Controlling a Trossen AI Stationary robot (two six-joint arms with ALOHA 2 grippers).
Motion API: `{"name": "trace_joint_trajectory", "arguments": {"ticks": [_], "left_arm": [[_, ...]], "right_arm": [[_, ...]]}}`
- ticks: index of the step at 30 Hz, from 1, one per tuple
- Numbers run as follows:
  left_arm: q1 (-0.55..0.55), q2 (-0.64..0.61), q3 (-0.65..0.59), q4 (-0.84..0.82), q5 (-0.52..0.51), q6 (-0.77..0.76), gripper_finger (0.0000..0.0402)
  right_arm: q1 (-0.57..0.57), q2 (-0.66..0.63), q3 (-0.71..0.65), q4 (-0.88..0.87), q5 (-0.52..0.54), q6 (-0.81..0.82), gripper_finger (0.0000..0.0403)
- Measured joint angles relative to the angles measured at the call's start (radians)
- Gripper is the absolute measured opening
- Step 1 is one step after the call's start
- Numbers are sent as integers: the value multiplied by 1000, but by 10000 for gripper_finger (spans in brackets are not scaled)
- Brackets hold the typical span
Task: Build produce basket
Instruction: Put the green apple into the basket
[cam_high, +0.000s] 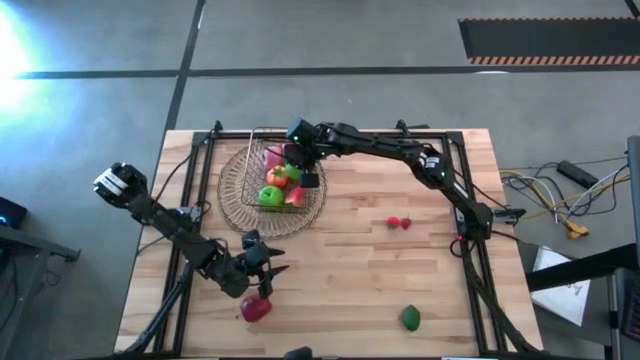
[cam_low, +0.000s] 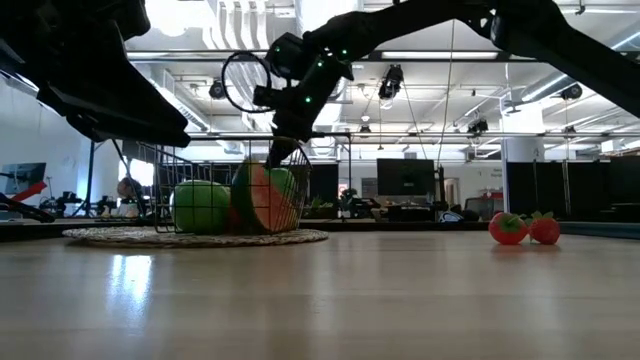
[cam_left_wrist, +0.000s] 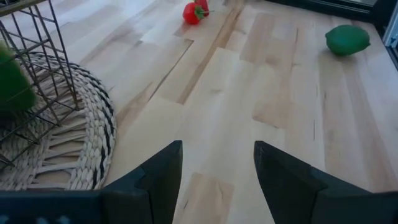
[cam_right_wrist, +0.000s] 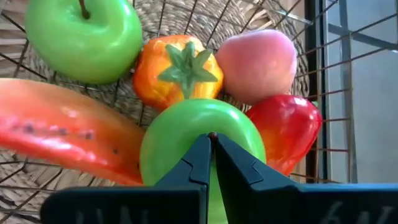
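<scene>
Wooden table (cam_high: 350, 250), right pincer (cam_right_wrist: 211, 140) pinching green apple (cam_right_wrist: 186, 134) stem in basket (cam_high: 243, 170)

Right gripper (cam_high: 306, 172) reaches toward eleven o'clock, fingers closed; left gripper (cam_high: 270, 268) sits at seven o'clock, fingers parted.

We see green apples (cam_right_wrist: 84, 34), an orange tomato (cam_right_wrist: 177, 71) with green star top, pink peach (cam_right_wrist: 264, 62), red apple (cam_right_wrist: 286, 127), black-seeded red watermelon slice (cam_right_wrist: 62, 134), pale striped wood desk (cam_high: 380, 280)
</scene>
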Motion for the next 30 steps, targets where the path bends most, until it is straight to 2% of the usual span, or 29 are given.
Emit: {"name": "trace_joint_trajectory", "arguments": {"ticks": [15, 25, 30], "left_arm": [[-1, 1, 0, 2, 0, -1, 183], [-1, 1, 0, 2, -1, -2, 183], [-4, 1, 0, 0, -9, -3, 183]], "right_arm": [[-9, 42, -4, 1, -28, 16, 16], [-9, 14, 45, -18, -3, 4, 106], [-5, -59, 61, -30, -9, 33, 121]]}}
